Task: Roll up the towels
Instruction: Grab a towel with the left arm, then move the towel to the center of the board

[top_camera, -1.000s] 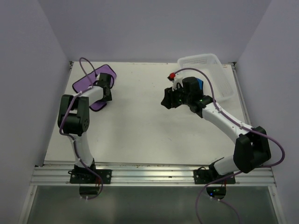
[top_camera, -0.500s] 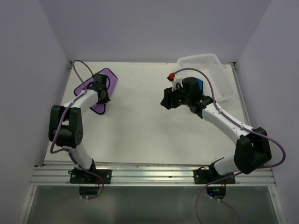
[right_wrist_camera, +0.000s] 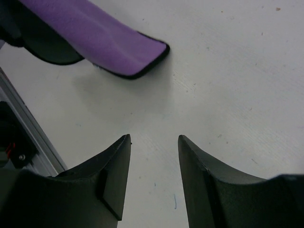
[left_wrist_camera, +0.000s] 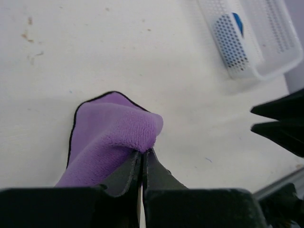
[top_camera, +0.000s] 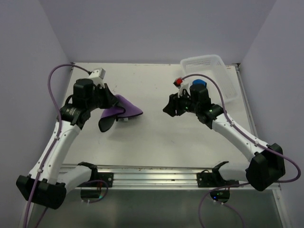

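Got the left tool (left_wrist_camera: 142, 154) pinched fully shut on a thin fold of the purple towel (left_wrist_camera: 111, 128), bunched up just ahead of the tips. Judging by the shadow under the dangling corner, lifted clear of the worktop (left_wrist_camera: 95, 47) on that side. Can't tell about the rest. Got the right tool (right_wrist_camera: 153, 140) hanging partly open, holding nothing, aimed at that corner and a little short of it. Can spot the blue towel (left_wrist_camera: 237, 21) way out beyond the left tool, tucked inside the white basket (left_wrist_camera: 266, 71).

Worrying mostly about that pinch. Only grabbing a small pleat of plush fabric, so could easily slide out and flop into a heap. Could also end up rolling a crumpled wad instead of a flat sheet, judging by the doubled-over shape right now. Might drag a loose corner across the worktop and twist the roll crooked. And bringing the open right tool in carelessly could knock into the left one.

Texture-wise: fuzzy short pile on the purple one, soft and limp, edged with a dark stitched hem and rounded corners. Hard perforated plastic on the basket. Smooth matte white on the worktop, plus a few specks and scuffs.
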`<state>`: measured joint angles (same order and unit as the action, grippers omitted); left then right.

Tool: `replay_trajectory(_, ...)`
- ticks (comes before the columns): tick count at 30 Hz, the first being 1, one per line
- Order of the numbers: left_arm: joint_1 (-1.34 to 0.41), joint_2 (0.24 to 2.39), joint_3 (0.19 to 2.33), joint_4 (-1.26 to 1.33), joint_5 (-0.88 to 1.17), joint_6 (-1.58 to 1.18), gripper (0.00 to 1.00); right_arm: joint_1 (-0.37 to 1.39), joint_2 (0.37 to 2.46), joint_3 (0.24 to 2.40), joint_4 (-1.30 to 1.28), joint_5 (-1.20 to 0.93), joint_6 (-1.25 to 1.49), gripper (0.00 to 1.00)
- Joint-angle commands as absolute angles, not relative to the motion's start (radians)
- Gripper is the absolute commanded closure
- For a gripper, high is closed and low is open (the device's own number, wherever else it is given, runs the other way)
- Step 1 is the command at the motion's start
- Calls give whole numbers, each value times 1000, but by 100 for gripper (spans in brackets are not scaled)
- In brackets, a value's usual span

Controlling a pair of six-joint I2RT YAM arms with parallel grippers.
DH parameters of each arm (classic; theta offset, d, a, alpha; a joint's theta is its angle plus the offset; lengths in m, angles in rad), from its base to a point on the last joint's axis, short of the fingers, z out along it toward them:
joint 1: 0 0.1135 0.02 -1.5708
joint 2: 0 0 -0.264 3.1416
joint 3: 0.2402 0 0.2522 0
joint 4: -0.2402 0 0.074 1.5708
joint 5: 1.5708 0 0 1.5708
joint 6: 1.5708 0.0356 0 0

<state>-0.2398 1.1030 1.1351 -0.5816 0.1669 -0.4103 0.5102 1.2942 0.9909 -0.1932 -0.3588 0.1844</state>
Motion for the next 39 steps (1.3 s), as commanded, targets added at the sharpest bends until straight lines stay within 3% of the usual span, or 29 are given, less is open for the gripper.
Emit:
replay_trajectory(1,-268,998,1075,-658,411,-513,100,512,1217,962,-189,-408,247,52)
replay_trajectory(6,-299,904,1032,-610,594,-623,99,512,1105,911,-196,-439,298,52)
replay_trajectory(8,-307,891,1028,-612,648,-663,91,512,1082,910,-219,-433,316,51)
replay_trajectory(11,-313,876,985,-554,712,-724,91,512,1048,917,-244,-433,328,51)
replay_trajectory(21,-322,949,838,-440,643,-704,91,512,1069,910,-261,-399,353,51)
replay_trajectory(32,-330,1242,873,-296,461,-606,91,550,1112,844,-193,-472,295,52)
replay_trajectory(36,-330,1354,870,-232,413,-577,63,610,1097,786,-189,-411,273,52)
replay_trajectory(37,-330,1373,870,-223,402,-569,47,620,1103,773,-184,-407,276,52)
replay_trajectory(39,-331,1417,868,-197,403,-566,40,659,1123,741,-161,-387,293,51)
